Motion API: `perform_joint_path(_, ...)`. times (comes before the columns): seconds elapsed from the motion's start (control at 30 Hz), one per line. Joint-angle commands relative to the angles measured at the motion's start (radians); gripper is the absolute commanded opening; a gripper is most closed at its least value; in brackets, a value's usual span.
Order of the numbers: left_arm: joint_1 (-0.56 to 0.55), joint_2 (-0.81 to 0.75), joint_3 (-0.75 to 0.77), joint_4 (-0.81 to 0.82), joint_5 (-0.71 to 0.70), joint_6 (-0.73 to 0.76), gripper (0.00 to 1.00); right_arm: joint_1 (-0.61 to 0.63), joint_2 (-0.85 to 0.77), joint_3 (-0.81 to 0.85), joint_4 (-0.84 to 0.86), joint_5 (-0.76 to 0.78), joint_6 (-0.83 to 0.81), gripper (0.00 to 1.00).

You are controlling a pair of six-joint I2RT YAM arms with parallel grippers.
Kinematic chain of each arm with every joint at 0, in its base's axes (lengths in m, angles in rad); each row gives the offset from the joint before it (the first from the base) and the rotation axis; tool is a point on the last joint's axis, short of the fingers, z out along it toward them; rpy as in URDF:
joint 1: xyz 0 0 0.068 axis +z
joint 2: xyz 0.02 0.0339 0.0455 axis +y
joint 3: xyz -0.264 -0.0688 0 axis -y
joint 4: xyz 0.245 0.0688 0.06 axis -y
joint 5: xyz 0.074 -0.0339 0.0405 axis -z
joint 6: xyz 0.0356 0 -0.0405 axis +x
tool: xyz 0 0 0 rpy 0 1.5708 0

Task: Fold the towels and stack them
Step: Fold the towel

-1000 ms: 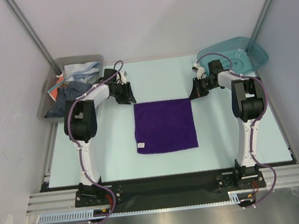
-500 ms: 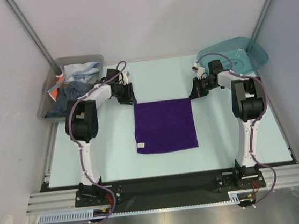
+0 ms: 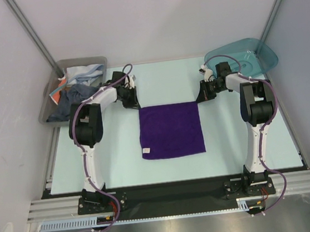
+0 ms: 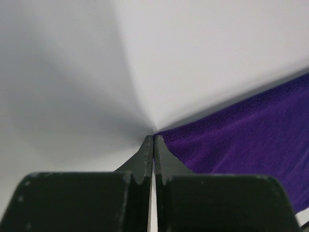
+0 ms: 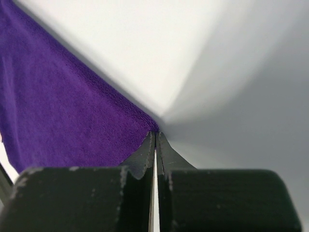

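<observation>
A deep purple towel [image 3: 171, 130] lies flat and square in the middle of the table. My left gripper [image 3: 133, 103] is down at its far left corner, and in the left wrist view the gripper [image 4: 153, 137] is shut with that corner of the towel [image 4: 241, 130] pinched at its tips. My right gripper [image 3: 200, 98] is at the far right corner, where the right wrist view shows the gripper [image 5: 155, 133] shut on the towel's edge [image 5: 58, 96]. More towels lie in a heap at the far left: a pale one [image 3: 81, 74], a grey-blue one [image 3: 70, 100] and an orange-red one [image 3: 57, 92].
The heaped towels lie in a grey bin [image 3: 47, 110] at the table's far left corner. A teal translucent bin [image 3: 251, 53] stands at the far right corner, just behind the right arm. Walls close in on both sides.
My left gripper has slid a little toward the towel's far left corner and closed from open. The right arm and the towel have not moved.
</observation>
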Motion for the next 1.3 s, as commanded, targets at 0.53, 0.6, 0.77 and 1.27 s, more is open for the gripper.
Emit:
perform_joint_path(0.53,-0.006,-0.184,0.095,0.079,-0.023,-0.029,0.00,0.007,-0.273,-0.028,0.199,0.188,0.083,0.00)
perform_joint_path(0.6,-0.006,-0.230,0.074,0.105,-0.023,-0.027,0.01,0.003,-0.325,-0.033,0.213,0.199,0.097,0.00)
perform_joint_path(0.77,-0.007,-0.340,0.043,0.133,-0.023,-0.052,0.00,-0.002,-0.423,-0.054,0.218,0.222,0.107,0.00)
perform_joint_path(1.27,-0.052,-0.733,-0.196,0.190,-0.006,-0.052,0.00,0.007,-0.849,-0.270,0.250,0.232,0.169,0.00)
